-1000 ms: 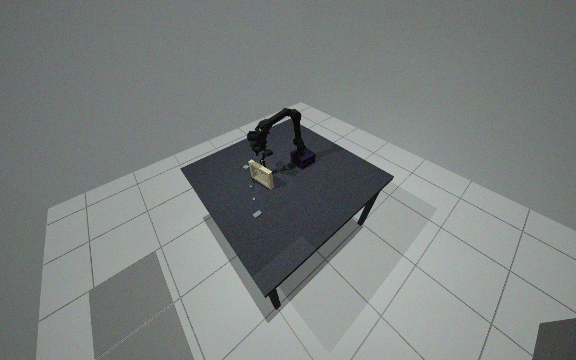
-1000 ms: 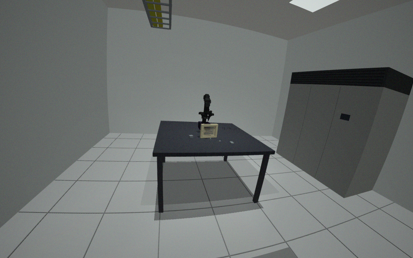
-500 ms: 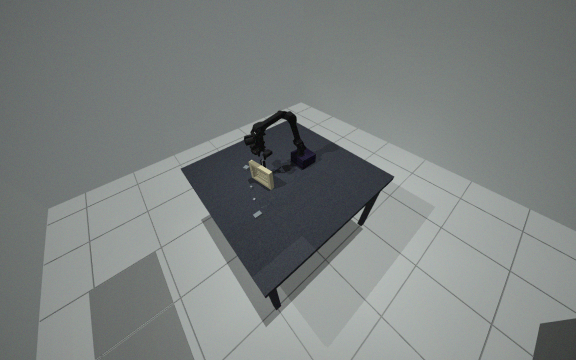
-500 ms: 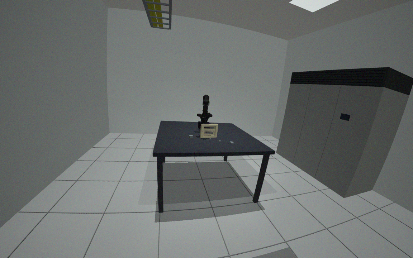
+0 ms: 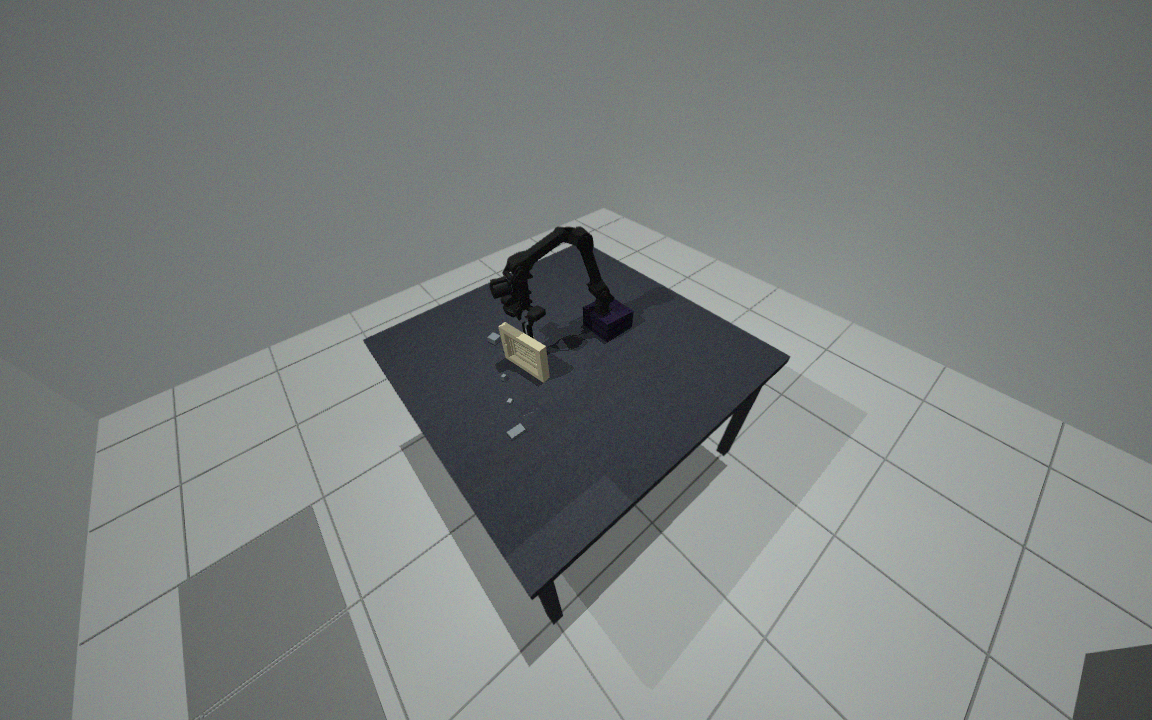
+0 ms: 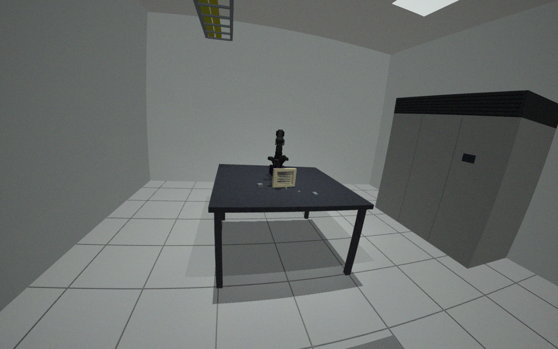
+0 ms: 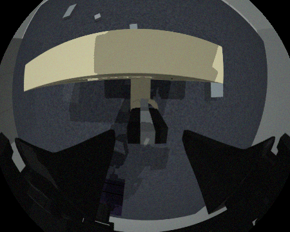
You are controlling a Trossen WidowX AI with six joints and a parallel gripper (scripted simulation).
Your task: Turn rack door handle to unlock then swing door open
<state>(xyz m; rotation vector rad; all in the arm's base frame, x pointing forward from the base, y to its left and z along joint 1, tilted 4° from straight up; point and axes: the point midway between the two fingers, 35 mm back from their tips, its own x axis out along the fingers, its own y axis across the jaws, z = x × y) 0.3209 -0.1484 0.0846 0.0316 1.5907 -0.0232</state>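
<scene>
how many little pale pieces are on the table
4: one near the cream frame's right end in the wrist view, three beyond it. More may be hidden.

Four pale pieces (image 5: 516,430) (image 6: 315,193) (image 7: 216,89); one frame (image 5: 545,367) (image 6: 274,178) (image 7: 125,55); one table (image 5: 634,402) (image 6: 246,199) (image 7: 190,116); one cabinet (image 6: 437,173)

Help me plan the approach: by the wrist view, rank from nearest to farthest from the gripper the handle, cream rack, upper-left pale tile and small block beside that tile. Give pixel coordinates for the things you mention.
1. Handle (image 7: 134,127): centred ahead of the gripper (image 5: 526,315) (image 6: 278,161) (image 7: 149,135).
2. Cream rack (image 5: 546,363) (image 6: 274,178) (image 7: 135,51): just beyond.
3. Small block (image 5: 509,400) (image 6: 299,191) (image 7: 97,16): past the rack, left.
4. Pale tile (image 5: 516,430) (image 6: 315,193) (image 7: 69,11): farther left.
</scene>
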